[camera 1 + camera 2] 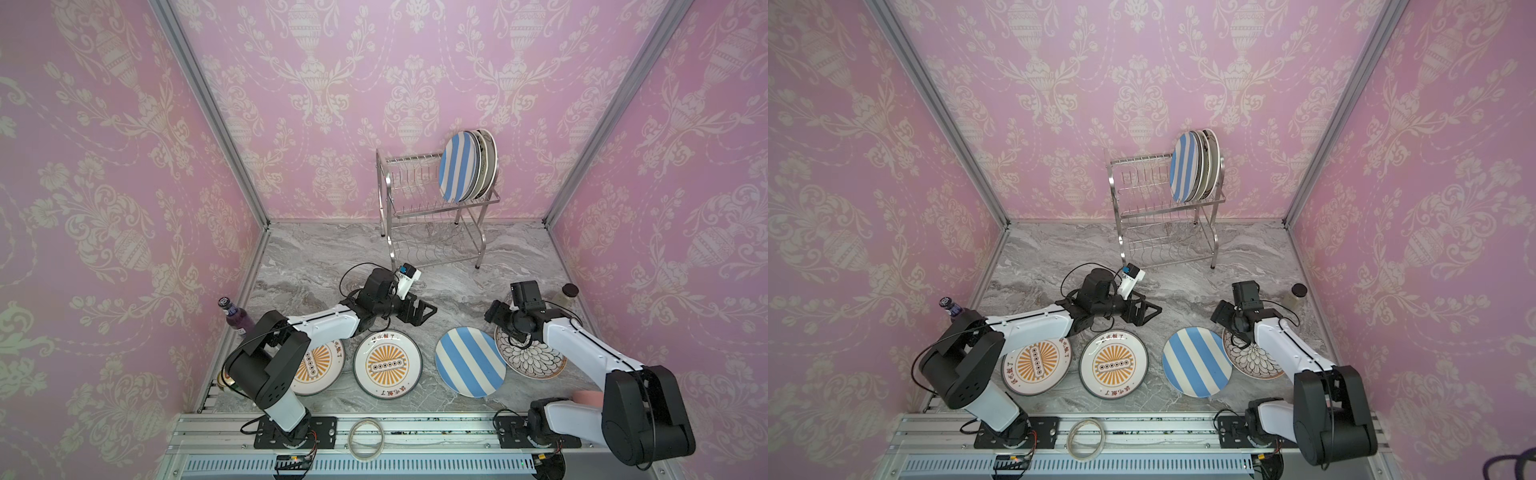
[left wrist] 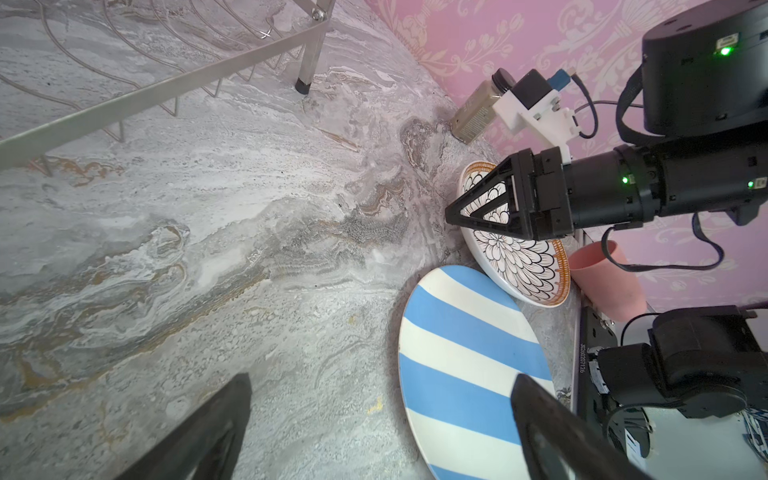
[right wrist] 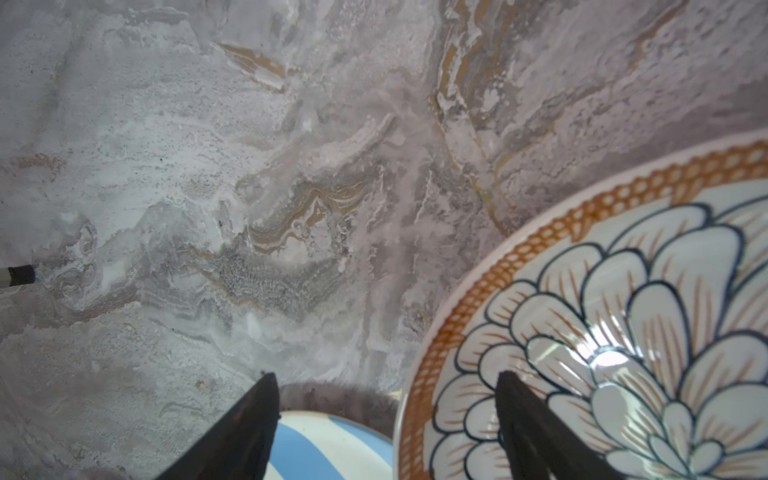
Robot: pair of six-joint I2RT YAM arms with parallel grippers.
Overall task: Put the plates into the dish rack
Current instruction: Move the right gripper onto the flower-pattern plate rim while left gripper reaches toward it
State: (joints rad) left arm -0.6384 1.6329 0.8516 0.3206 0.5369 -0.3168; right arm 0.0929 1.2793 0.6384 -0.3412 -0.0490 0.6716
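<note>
Your left arm (image 1: 320, 322) and right arm (image 1: 582, 345) both had white shells on the long links and rounded black housings at the joints. Black cables (image 2: 626, 97) looped beside them. You had black, hollow triangular fingers (image 2: 456, 214), small green lights (image 2: 725, 50), a white bracket (image 2: 536, 112) carrying a black camera (image 2: 532, 89) with a blue plug (image 2: 561, 78), and screwed black base plates (image 1: 324, 428).
</note>
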